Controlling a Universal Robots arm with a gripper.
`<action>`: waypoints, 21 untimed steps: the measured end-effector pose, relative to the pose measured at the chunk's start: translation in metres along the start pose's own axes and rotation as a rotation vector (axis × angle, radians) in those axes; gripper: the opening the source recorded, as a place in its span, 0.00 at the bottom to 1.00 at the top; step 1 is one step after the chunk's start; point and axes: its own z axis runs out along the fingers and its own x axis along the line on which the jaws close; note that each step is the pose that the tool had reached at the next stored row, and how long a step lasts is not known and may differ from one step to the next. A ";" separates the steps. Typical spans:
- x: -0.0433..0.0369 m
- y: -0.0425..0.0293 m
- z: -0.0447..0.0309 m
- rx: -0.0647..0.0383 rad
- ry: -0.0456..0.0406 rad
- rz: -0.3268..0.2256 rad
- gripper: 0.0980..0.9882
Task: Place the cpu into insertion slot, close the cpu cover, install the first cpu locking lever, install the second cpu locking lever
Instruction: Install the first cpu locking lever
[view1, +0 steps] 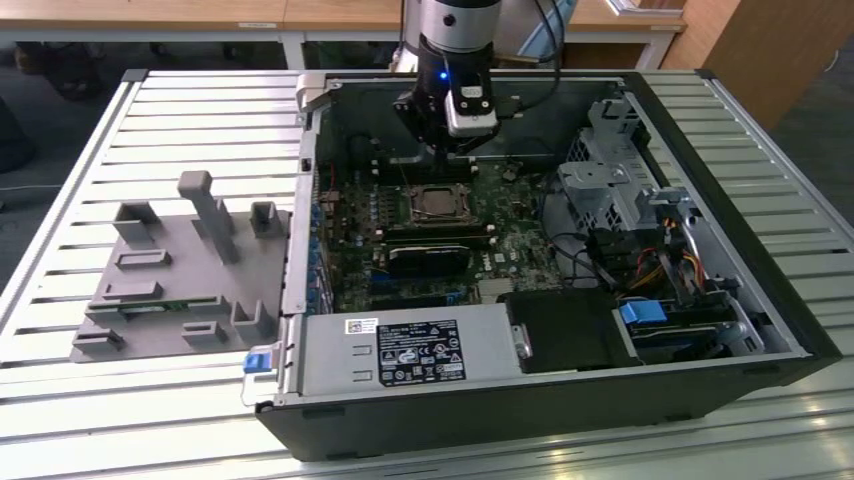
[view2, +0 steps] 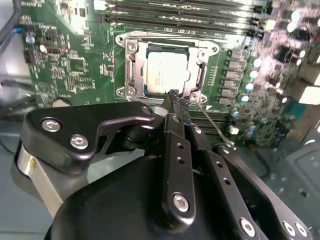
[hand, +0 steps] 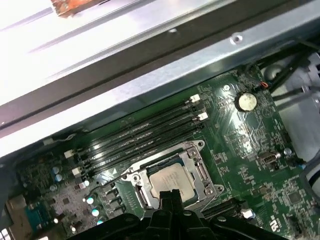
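The cpu (view2: 167, 72) lies flat in the insertion slot (view2: 125, 92) on the green board, dull silver top up; it also shows in the first wrist view as the cpu (hand: 172, 180). The cpu cover (view2: 134, 65), a silvery frame, lies down around it. A thin wire locking lever (view2: 215, 127) angles away from one socket corner, unlatched. My gripper (view2: 175, 97) is shut with nothing between its fingers, tips just beside that corner. In the exterior view the gripper (view1: 454, 152) hangs inside the open case, just behind the cpu (view1: 434, 204).
The open computer case (view1: 747, 330) lies on a slatted metal table (view1: 80, 400). Long black memory slots (hand: 140, 135) run beside the socket. A drive cage and cables (view1: 627, 200) fill the exterior view's right. A grey fixture (view1: 174, 270) stands at its left.
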 end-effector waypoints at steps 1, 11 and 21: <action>0.0000 0.0000 0.0000 0.000 0.0001 -0.018 0.01; 0.0000 0.0000 0.0001 0.003 0.0017 -0.185 0.01; 0.0000 0.0000 0.0000 0.005 0.0030 -0.367 0.01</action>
